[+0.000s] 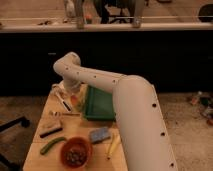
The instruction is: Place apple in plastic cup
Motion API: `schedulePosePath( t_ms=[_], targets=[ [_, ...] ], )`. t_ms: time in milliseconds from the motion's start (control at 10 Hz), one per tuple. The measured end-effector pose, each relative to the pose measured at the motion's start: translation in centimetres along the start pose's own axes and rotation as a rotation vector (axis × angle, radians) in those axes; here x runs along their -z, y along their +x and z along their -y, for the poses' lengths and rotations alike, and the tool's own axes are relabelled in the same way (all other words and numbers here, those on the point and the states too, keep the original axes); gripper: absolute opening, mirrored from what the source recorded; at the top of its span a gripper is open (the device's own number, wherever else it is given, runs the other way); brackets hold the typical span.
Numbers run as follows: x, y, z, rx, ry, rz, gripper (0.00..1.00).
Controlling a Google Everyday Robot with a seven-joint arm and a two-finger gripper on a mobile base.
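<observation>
My gripper (pixel 64 101) hangs from the white arm (pixel 95 80) over the far left part of the wooden table (pixel 75 127), pointing down well above the tabletop. A small orange-red round thing (pixel 75 101), which looks like the apple, sits right beside the gripper on its right, next to the green tray. I cannot tell whether the gripper touches or holds it. A pale shape (pixel 56 89) lies just behind the gripper. I cannot make out a plastic cup for certain; the arm hides part of that area.
A green tray (pixel 100 103) lies at the back middle. In front are a blue sponge (pixel 100 134), a banana (pixel 113 145), an orange bowl (pixel 76 152) of brown bits, a green vegetable (pixel 51 145), a black bar (pixel 51 132) and a utensil (pixel 65 114).
</observation>
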Motion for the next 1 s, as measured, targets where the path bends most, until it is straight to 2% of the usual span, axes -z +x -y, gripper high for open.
schedulePosePath(
  t_ms=[100, 1000],
  targets=[
    [-0.12, -0.04, -0.05, 0.0, -0.002, 0.001, 0.78],
    [-0.12, -0.03, -0.01, 0.0, -0.001, 0.001, 0.78]
  ],
)
